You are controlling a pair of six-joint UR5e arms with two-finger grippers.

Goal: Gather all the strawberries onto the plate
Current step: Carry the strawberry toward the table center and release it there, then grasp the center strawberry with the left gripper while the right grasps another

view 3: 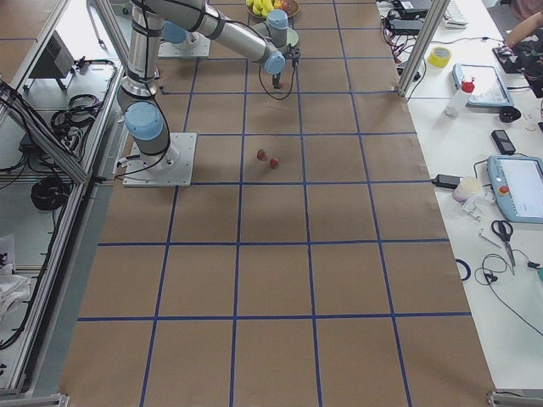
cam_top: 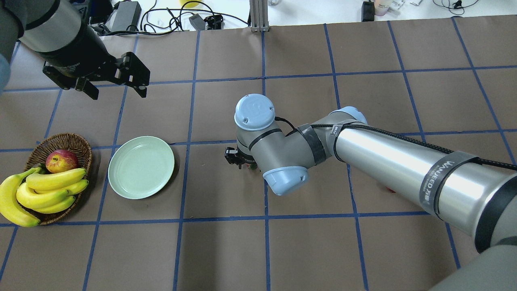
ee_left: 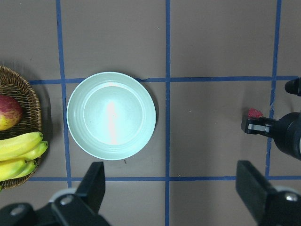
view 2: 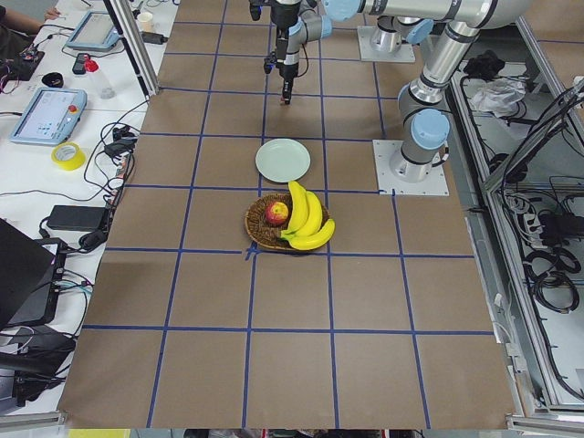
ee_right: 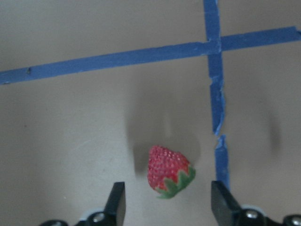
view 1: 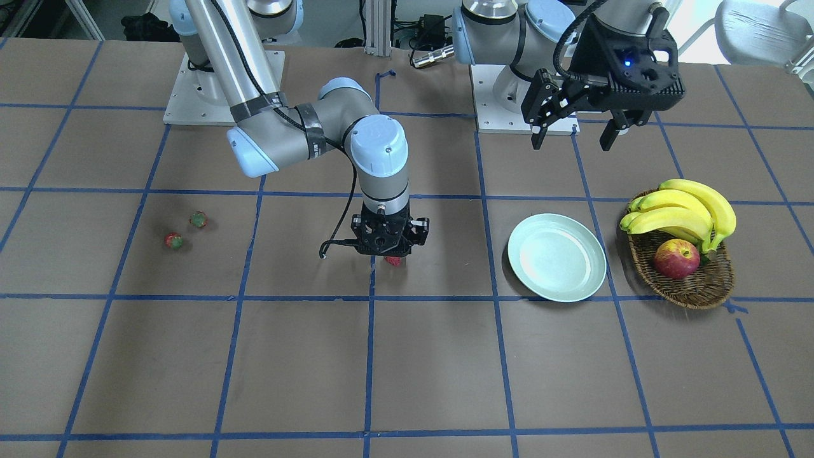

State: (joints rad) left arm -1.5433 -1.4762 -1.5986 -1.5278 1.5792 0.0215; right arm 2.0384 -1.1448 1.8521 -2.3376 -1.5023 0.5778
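On the brown taped surface [view 1: 445, 356], we see the right tool [ee_right: 168, 200] spread wide around one strawberry [ee_right: 167, 168], well apart from the plate [view 1: 556, 257]. A skewed squeeze could squirt it sideways. The left tool [view 1: 575, 137] hangs open, empty.

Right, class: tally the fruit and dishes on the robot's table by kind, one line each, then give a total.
Strawberries: 3
Apple: 1
Banana bunch: 1
Plate: 1
Wicker basket: 1
Total: 7
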